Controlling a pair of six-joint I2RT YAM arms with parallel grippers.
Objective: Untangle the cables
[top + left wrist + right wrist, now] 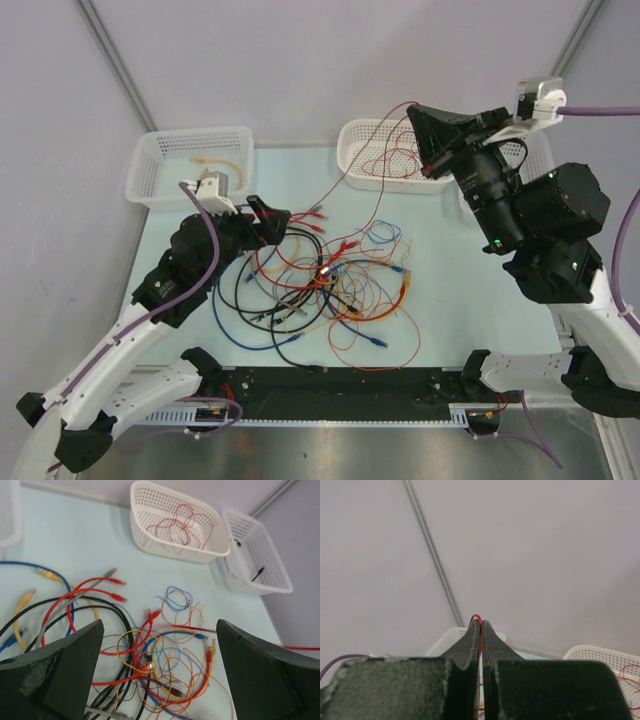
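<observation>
The cables (322, 280) lie as a tangle of red, orange, yellow, blue and black loops in the middle of the table. My left gripper (268, 218) is open and empty, high over the pile's left edge. In the left wrist view the tangle (150, 650) lies between its spread fingers (65, 675). My right gripper (414, 112) is raised over the middle basket and shut on a thin red wire (340, 180) that hangs slack down to the pile. In the right wrist view the red wire (476, 616) loops over the closed fingertips of that gripper (480, 622).
A white basket (372, 130) at the back middle holds thin red wires, also in the left wrist view (150, 500). A left basket (160, 150) holds a yellow cable. A right basket (270, 560) holds black cables and is mostly hidden behind my right arm in the top view.
</observation>
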